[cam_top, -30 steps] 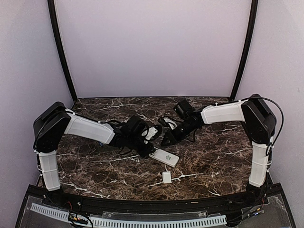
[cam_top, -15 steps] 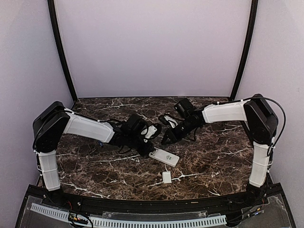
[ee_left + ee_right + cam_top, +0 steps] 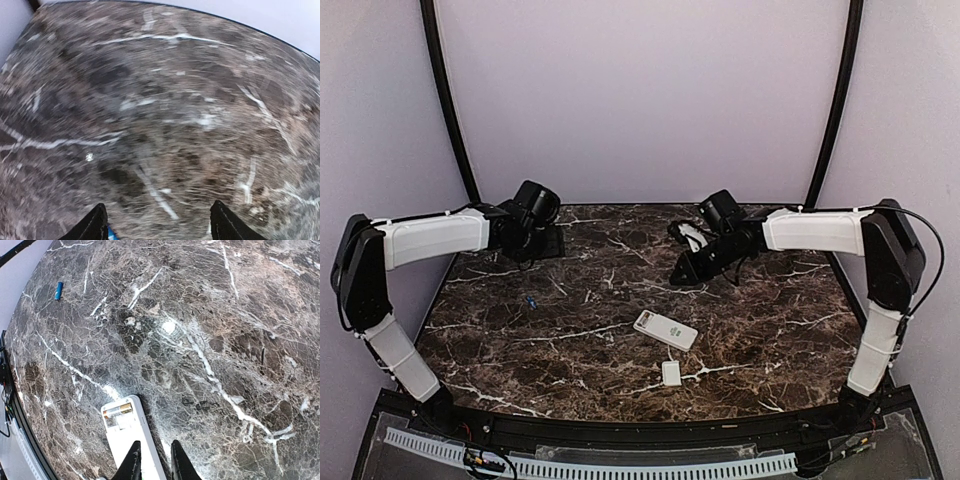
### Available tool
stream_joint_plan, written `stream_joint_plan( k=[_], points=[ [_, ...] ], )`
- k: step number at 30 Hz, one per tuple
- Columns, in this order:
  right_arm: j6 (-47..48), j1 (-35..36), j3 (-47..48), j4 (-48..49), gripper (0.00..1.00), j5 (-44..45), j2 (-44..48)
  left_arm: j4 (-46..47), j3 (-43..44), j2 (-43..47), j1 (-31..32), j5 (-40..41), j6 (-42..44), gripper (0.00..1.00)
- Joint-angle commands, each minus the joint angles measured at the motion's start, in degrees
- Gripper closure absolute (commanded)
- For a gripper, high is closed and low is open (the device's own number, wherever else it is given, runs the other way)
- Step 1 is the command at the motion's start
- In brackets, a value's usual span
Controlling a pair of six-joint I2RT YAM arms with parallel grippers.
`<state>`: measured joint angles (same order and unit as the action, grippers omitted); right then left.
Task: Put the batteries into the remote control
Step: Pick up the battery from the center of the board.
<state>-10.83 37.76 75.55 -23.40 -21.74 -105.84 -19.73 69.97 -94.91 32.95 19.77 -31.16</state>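
Note:
The white remote control [image 3: 665, 330] lies near the table's middle front. In the right wrist view the remote control [image 3: 131, 440] lies back up with its compartment uncovered, and a pale tan battery [image 3: 119, 411] sits in one slot. A bluish battery [image 3: 532, 300] lies loose on the marble at the left; this bluish battery [image 3: 58, 290] is far from the remote. My right gripper [image 3: 682, 278] hovers behind the remote; this right gripper [image 3: 155, 462] is nearly shut with nothing between its jaws. My left gripper [image 3: 542, 243] is at the back left; the left gripper [image 3: 159, 222] is open and empty in a blurred view.
A small flat white cover [image 3: 671, 373] lies in front of the remote, near the table's front edge. The lilac back wall and two black posts [image 3: 450, 110] close off the rear. The marble table [image 3: 770, 330] fills the rest.
My left arm has swung from beside the remote to the back left corner, and its jaws have opened. The right gripper has drawn back a little from the remote.

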Motion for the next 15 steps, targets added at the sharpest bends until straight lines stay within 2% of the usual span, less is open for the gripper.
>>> stream_joint_plan(
  k=[1,5,8,15],
  points=[
    [-1.8,-0.1,-1.9,-0.8,0.81,3.3,2.1,-14.0,-6.7,3.3,-5.1,5.2,-19.6,0.27],
    [-2.3,-0.1,-2.7,-0.2,0.81,2.5,2.0,-15.8,-8.0,2.7,-5.8,6.0,-21.2,0.18],
    [-2.5,-0.1,-3.0,0.2,0.81,2.2,1.6,-15.5,-9.0,0.7,-7.0,2.5,-22.1,0.17],
    [-2.5,-0.1,-3.8,0.4,0.81,2.6,2.1,-13.7,-10.5,-4.0,-7.3,-0.2,-23.0,0.3]
  ],
)
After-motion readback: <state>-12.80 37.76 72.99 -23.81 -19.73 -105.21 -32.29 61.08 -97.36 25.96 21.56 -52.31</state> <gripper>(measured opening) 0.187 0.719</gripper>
